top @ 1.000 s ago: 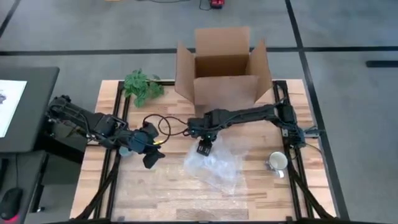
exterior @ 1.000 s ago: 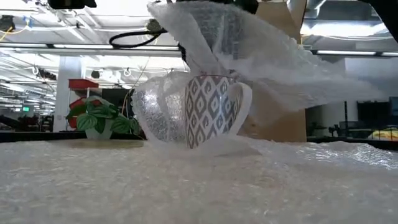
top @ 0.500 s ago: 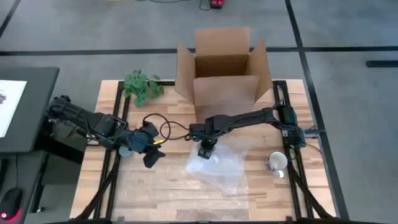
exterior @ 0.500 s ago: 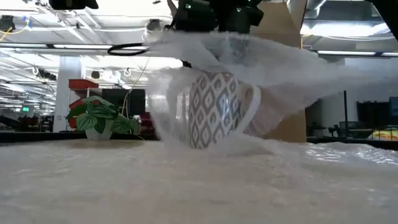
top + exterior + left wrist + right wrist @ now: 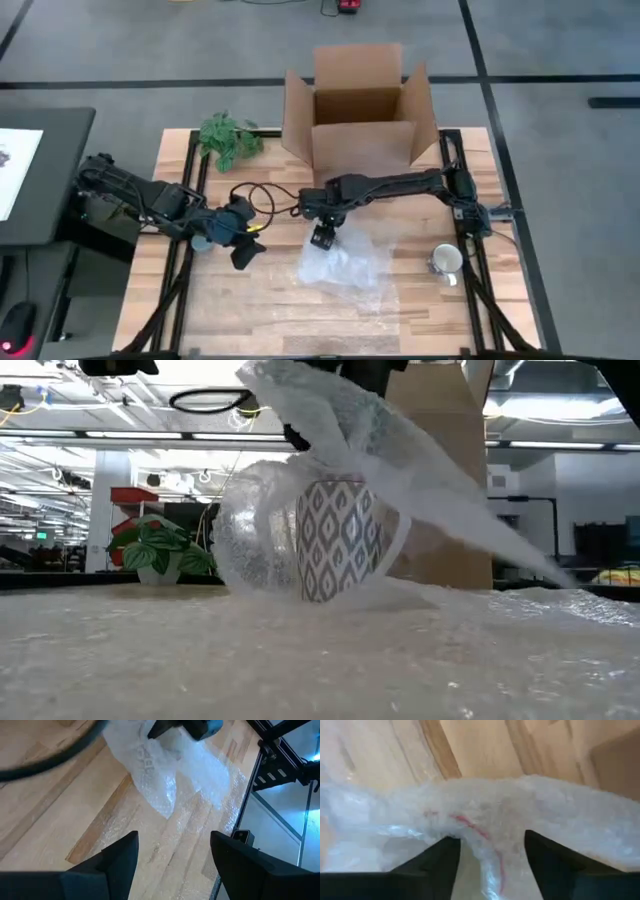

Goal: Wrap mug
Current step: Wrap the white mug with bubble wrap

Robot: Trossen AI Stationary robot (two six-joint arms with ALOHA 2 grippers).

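High view: right gripper reaches across the table centre, open over the bubble wrap sheet, presumably to draw it over the mug beneath. Left gripper waits near the table's left side, apart from the sheet. Cardboard box stands open at the far edge; a second mug sits by the right rail; small plant at the far left. Wrap-covered wood toward the near edge leaves room.

Low view: patterned mug upright on wrap, film draped over it and lifted high.

Left wrist view: fingers spread, empty.

Right wrist view: fingers spread open over the wrap.
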